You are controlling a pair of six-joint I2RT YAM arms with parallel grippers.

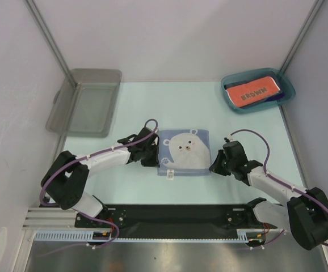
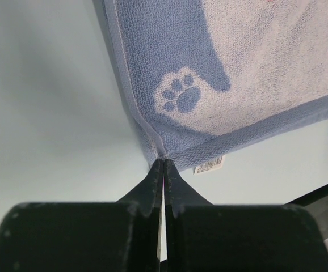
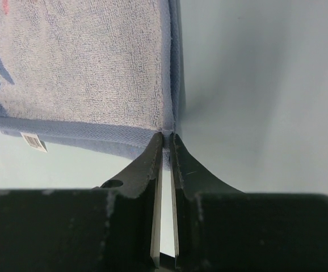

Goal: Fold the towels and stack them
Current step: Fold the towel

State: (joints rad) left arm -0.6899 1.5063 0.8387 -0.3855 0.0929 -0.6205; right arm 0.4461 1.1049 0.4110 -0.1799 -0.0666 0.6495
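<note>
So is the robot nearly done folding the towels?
Not nearly. Nothing looks stacked on the table yet. In hand: the bear towel lies flat, and the left gripper and right gripper each pinch a near corner, probably to fold it. Left: the orange towel in the teal bin, likely waiting its turn.

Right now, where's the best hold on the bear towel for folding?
Its two near corners, coming in low from the arms' side. The bear towel lies flat and square, so only the hemmed edges offer something to pinch. The left gripper and right gripper are each shut on one corner.
</note>
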